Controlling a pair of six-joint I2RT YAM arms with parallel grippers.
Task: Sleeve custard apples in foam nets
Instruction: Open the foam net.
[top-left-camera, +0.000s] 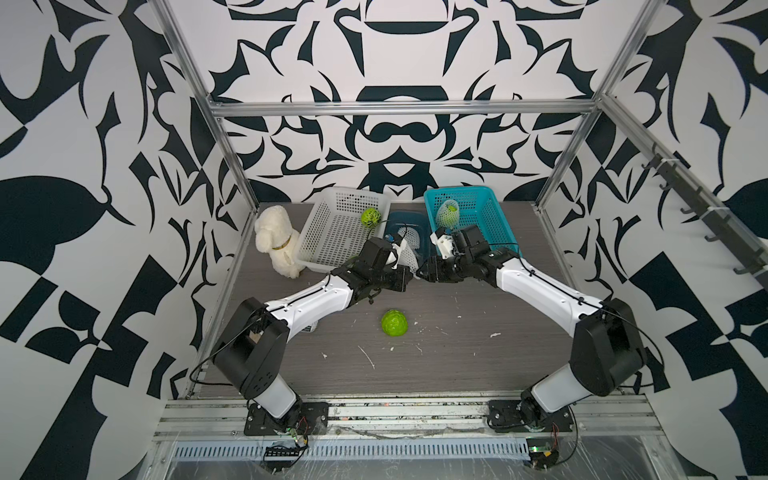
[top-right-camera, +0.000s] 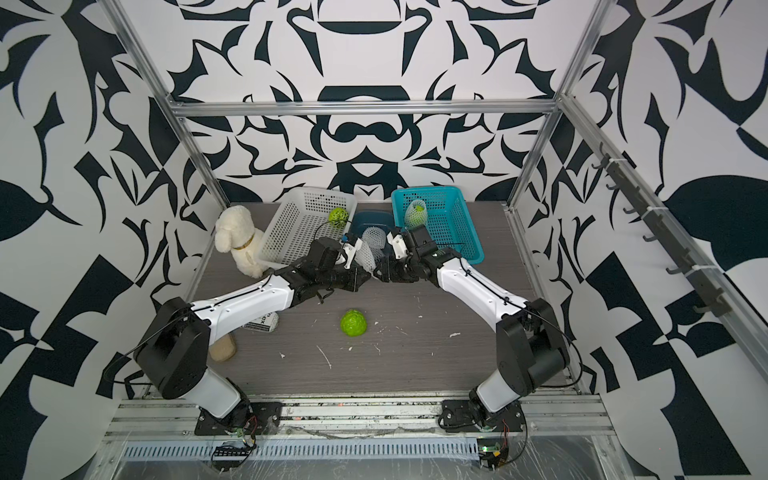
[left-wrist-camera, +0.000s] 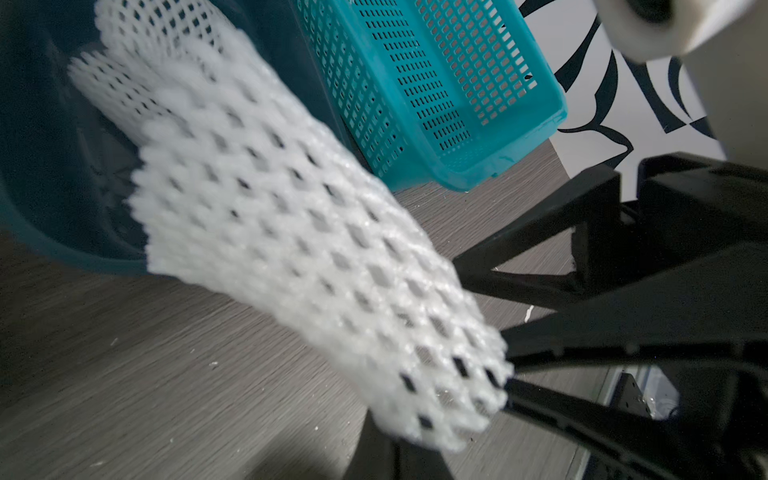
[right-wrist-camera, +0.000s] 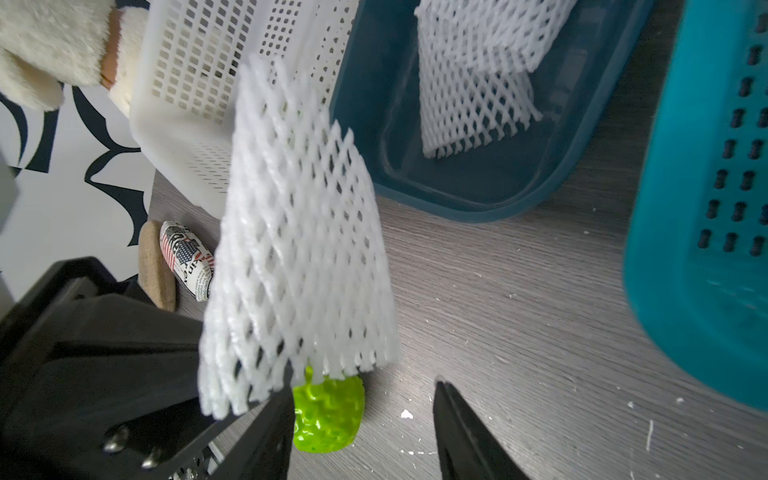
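Your left gripper (left-wrist-camera: 509, 370) is clenched on one end of a net (left-wrist-camera: 291, 249). The rest of the net stretches away from those fingers toward the tray (left-wrist-camera: 50, 232), off the table (top-left-camera: 478, 353).

Your right gripper (right-wrist-camera: 363, 380) meets the left one almost tip to tip in both top views. Its fingers (right-wrist-camera: 457, 415) are spread and grasp nothing. In the right wrist view, the held end of the net hangs across the tip of one right finger. You cannot tell whether they touch, or whether that finger is inside the sleeve. The other right finger stands clear of the net.

An apple (right-wrist-camera: 328, 415) lies on the table under the net's held end, just beside the right finger that the net crosses. It is bare.

In both top views a bare apple (top-left-camera: 395, 322) sits on the table, well apart from both pairs of fingers, on the side toward the arm bases. You cannot tell whether it is the same fruit.

Beyond the left fingers, a second bare apple (top-left-camera: 370, 217) rests in the white basket (top-left-camera: 328, 245). Beyond the right fingers, a netted apple (top-left-camera: 448, 212) stands in the teal basket (top-left-camera: 482, 199). Spare nets (right-wrist-camera: 478, 83) lie in the tray, which sits between the two baskets, just past both fingertips.
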